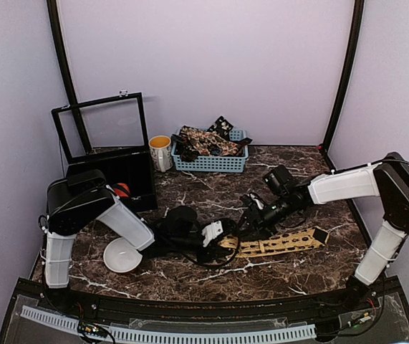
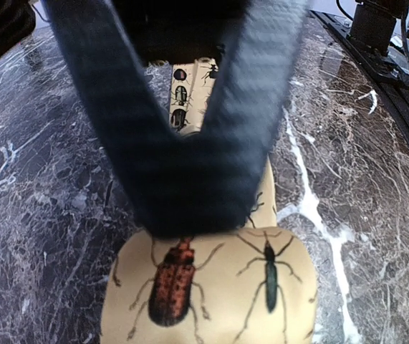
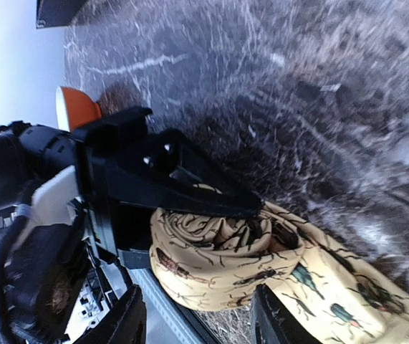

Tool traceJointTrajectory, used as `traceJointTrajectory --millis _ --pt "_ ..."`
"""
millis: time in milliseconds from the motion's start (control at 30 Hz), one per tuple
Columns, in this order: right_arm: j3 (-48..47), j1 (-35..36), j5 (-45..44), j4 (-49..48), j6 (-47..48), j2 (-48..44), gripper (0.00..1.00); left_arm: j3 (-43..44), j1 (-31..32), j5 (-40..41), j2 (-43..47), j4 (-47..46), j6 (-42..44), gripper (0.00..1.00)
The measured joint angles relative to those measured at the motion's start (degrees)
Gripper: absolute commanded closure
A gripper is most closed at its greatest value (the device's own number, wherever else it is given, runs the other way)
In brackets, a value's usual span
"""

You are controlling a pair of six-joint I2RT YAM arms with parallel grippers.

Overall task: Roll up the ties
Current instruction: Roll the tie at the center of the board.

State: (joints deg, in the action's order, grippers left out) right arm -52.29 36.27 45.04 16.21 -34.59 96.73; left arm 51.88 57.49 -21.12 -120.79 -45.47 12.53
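Observation:
A mustard-tan tie (image 1: 279,244) printed with beetles lies flat across the marble table (image 1: 190,276), and its left end is wound into a small coil (image 3: 218,251). My left gripper (image 1: 217,236) is part open at that coil, with its dark fingers (image 2: 190,179) apart. My right gripper (image 1: 253,221) is open. Its two fingertips (image 3: 129,319) stand on either side of the coil without clamping it. Several dark printed ties (image 1: 208,140) lie heaped in the pale blue basket (image 1: 211,163) at the back.
A black box (image 1: 118,175) with its glass lid raised stands at the back left, with a red object (image 1: 122,190) inside it. A cup (image 1: 160,153) stands next to the basket. A white bowl (image 1: 122,255) sits near the left arm.

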Motion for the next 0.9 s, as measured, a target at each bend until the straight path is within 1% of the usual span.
traceJointTrajectory --millis 67,133,167,200,233,300,333,367,467,500,567,667,700,767,833,867,900 --pt "0.0 1.2 0.0 -0.3 -0.9 1.2 0.53 0.2 0.0 0.0 0.0 0.4 0.1 0.68" --pt "-0.4 2.2 0.0 -0.5 -1.8 2.7 0.58 0.2 0.0 0.0 0.0 0.5 0.2 0.68" --pt "-0.7 2.6 -0.1 -0.7 -2.1 3.5 0.62 0.3 0.0 0.0 0.0 0.5 0.2 0.67" --pt "-1.0 2.9 -0.3 -0.8 -2.6 4.1 0.69 0.3 0.0 0.0 0.0 0.6 0.2 0.67" --pt "-1.3 3.1 -0.3 -0.9 -2.9 4.7 0.78 0.3 0.0 0.0 0.0 0.6 0.3 0.67" --pt "-1.6 3.2 -0.3 -1.1 -3.3 5.2 0.91 0.3 0.0 0.0 0.1 0.7 0.3 0.67" --pt "-1.8 3.2 -0.3 -1.1 -3.3 5.2 0.97 0.3 0.0 0.0 0.1 0.7 0.3 0.67" --pt "-1.9 3.2 -0.3 -1.1 -3.1 5.2 1.0 0.3 0.0 0.0 0.1 0.8 0.3 0.67" --pt "-2.1 3.1 -0.5 -0.7 -3.6 5.2 1.0 0.3 0.0 0.0 0.1 0.9 0.3 0.62" --pt "-2.1 3.1 -0.5 -0.7 -3.5 5.2 1.0 0.3 0.0 0.0 0.1 1.0 0.3 0.58" --pt "-2.0 3.1 -1.0 -0.8 -3.4 5.2 1.0 0.4 -0.1 0.3 0.2 1.1 0.3 0.44" --pt "-1.2 2.5 -1.6 -1.0 -2.8 5.2 1.0 0.5 -0.2 0.6 0.8 2.0 0.2 0.29" --pt "-0.6 2.2 -1.7 -1.3 -2.3 5.2 1.0 0.5 -0.3 1.1 0.9 2.3 0.1 0.24" --pt "0.5 1.4 -1.6 -1.7 -1.5 5.1 1.0 0.3 -0.4 1.8 1.5 2.8 0.0 0.18" --pt "2.0 0.1 -1.6 -1.9 -0.4 4.8 1.0 -0.5 -0.6 2.4 2.5 3.1 -0.2 0.04" --pt "2.6 -0.5 -1.5 -1.8 0.1 4.7 1.0 -0.9 -0.7 2.6 3.0 3.1 -0.2 0.01" --pt "3.1 -1.0 -1.3 -1.7 0.6 4.7 1.0 -1.0 -0.7 2.8 3.4 3.2 -0.2 0.01"
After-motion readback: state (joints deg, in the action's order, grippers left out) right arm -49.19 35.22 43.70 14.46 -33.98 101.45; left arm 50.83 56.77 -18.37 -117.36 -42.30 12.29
